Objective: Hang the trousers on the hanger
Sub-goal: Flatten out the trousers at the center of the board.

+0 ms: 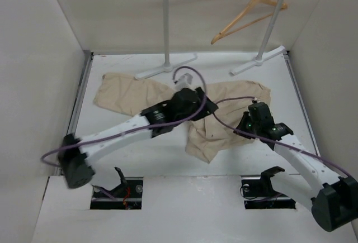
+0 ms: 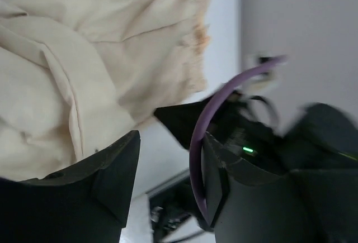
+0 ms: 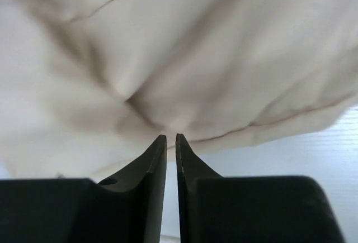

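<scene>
Trousers (image 1: pixel 123 95) lie crumpled on the desk (image 1: pixel 156 159), legs spread left and right below the rack (image 1: pixel 166 25), middle bunched toward the near edge. Hanger (image 1: pixel 232 24) hangs on the rack's rail, well apart from the cloth.

Left gripper (image 2: pixel 170 153): fingers partly open, nothing between, hovering by the cloth's edge. Right gripper (image 3: pixel 170 139): fingers together bar a thin slit, tips at a fold. Can't tell if any cloth is nipped.

Handling guess: light, limp, no stiffness, will sag and drape. Not slippery, not fragile. A single-layer pinch would likely drag the rest along. Best hold: a doubled fold or thick hem, two points well apart, so the cloth can span the hanger's bar.
</scene>
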Controlling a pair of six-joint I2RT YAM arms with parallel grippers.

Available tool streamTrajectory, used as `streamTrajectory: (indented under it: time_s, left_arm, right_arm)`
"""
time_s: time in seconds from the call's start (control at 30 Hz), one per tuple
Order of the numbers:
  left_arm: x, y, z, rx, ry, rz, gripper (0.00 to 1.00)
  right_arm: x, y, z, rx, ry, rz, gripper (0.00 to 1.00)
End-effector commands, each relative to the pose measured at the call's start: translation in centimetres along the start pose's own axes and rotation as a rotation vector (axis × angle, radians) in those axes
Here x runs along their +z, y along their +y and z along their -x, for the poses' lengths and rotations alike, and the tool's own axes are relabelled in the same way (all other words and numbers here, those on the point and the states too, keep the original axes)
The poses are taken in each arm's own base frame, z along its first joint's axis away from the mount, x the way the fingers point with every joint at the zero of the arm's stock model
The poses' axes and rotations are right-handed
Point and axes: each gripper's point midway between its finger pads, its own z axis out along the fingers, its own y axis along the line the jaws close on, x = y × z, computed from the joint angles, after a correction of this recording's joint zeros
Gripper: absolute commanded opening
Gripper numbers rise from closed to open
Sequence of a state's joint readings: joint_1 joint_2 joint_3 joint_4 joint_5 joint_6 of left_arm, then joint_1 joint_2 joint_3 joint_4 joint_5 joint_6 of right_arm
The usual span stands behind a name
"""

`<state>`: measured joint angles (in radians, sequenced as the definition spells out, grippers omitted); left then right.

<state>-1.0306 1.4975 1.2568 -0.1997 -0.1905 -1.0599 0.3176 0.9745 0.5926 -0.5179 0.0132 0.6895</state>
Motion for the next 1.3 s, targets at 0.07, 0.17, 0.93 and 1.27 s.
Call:
streamTrajectory:
  time_s: [0.07, 0.17, 0.93, 1.27]
  left_arm:
    - [-7.8, 10.8, 6.8, -0.131, -0.296, 0.179, 0.42]
    - [-6.6, 13.8, 5.3, -0.172, -0.216, 0.204, 0.45]
    - [6.1, 15.3, 4.4, -0.280, -0.080, 0.076, 0.40]
    - [4.7, 14.9, 4.2, -0.276, -0.092, 0.109, 0.02]
  right_arm:
    - [-4.9, 5.3, 3.1, -0.077, -0.156, 0.128, 0.17]
    - [-4.5, 6.8, 1.7, -0.158, -0.100, 0.136, 0.24]
    - [-2.7, 3.1, -2.4, -0.035, -0.006, 0.124, 0.45]
    - [-0.9, 1.9, -1.7, 0.030, -0.026, 0.062, 0.50]
